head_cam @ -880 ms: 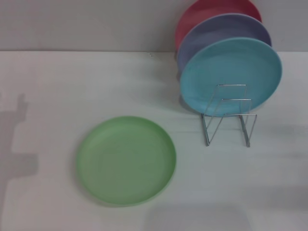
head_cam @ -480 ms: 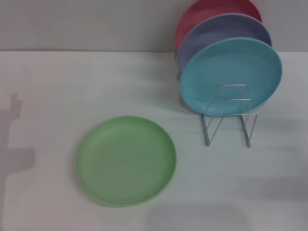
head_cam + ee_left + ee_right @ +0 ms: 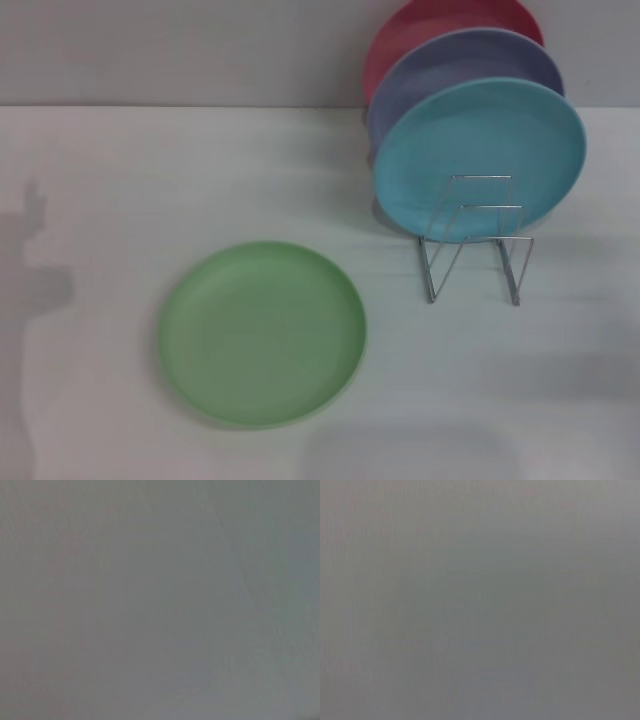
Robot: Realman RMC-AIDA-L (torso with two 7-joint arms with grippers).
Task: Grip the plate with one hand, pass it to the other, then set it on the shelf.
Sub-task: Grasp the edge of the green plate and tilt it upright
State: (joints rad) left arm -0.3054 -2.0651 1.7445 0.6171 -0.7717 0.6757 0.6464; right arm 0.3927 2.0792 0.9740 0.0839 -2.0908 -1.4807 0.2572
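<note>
Head view: plate point(image 3: 262, 334) lies flat on the table point(image 3: 120, 180), lower centre-left of frame; rack point(image 3: 475, 240) right of it, three plates already stacked behind. Neither of my claws shows, only a shadow at left edge, so left arm is likely nearer. Wrist views: blank grey, claw state unknown.

Head view soft, slightly blurry, even light; dark shadow on table point(image 3: 200, 170) at left edge. Both wrist views blank grey, no detail.
</note>
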